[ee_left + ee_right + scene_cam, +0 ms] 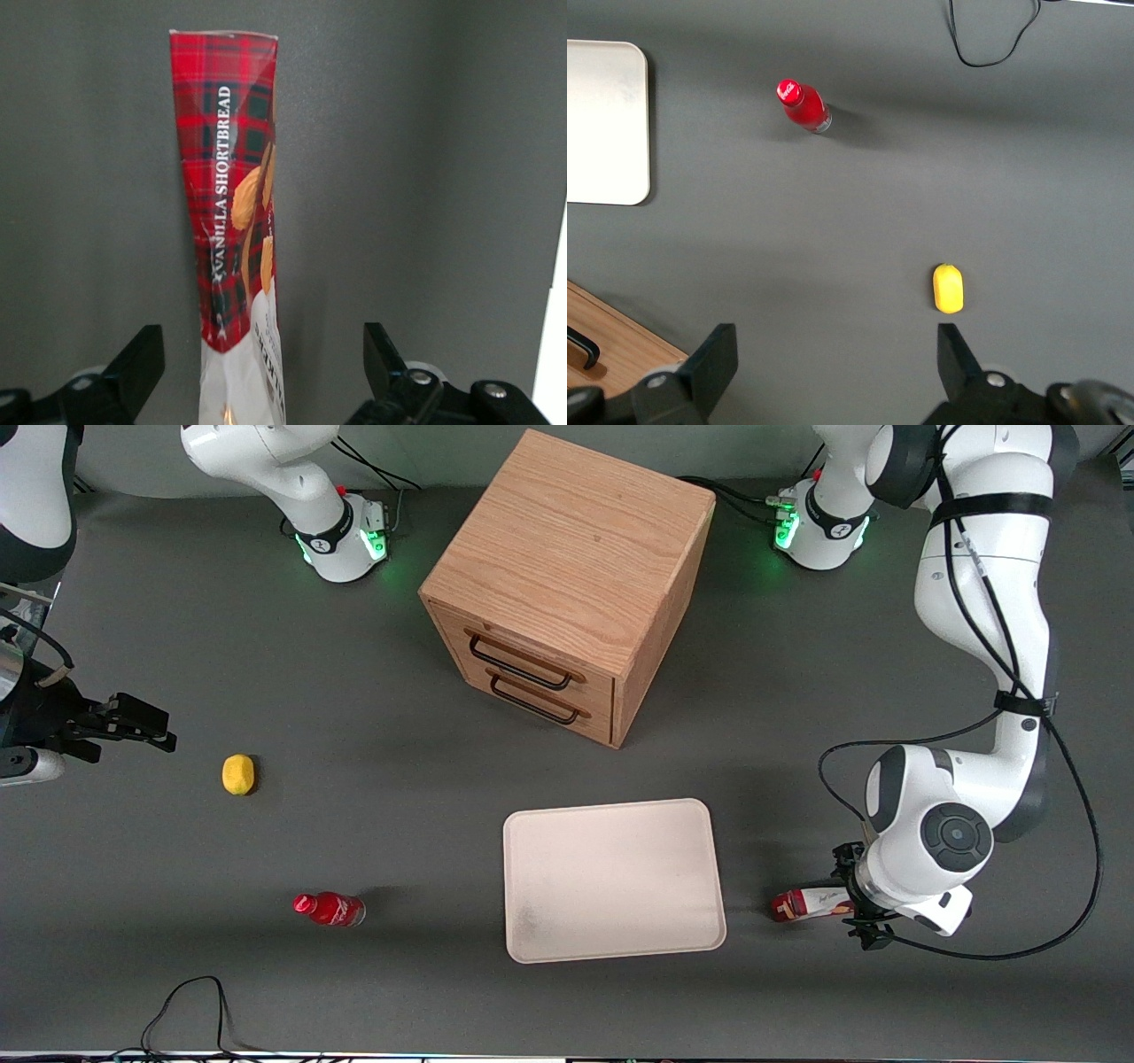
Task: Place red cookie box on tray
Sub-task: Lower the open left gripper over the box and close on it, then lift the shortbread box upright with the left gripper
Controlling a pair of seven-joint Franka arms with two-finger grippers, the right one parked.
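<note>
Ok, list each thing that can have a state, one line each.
red cookie box: lying on the table, not on the tray
tray: bare
claw: open, above the box
drawer cabinet: both drawers shut
red bottle: standing upright, capped

- My own wrist covers most of the red cookie box (808,903) in the front view; only one end shows.
- My gripper (858,908) is buried under that wrist there.
- In my wrist view the box (237,221) runs off the frame edge, and the tray (551,354) is out of view.
</note>
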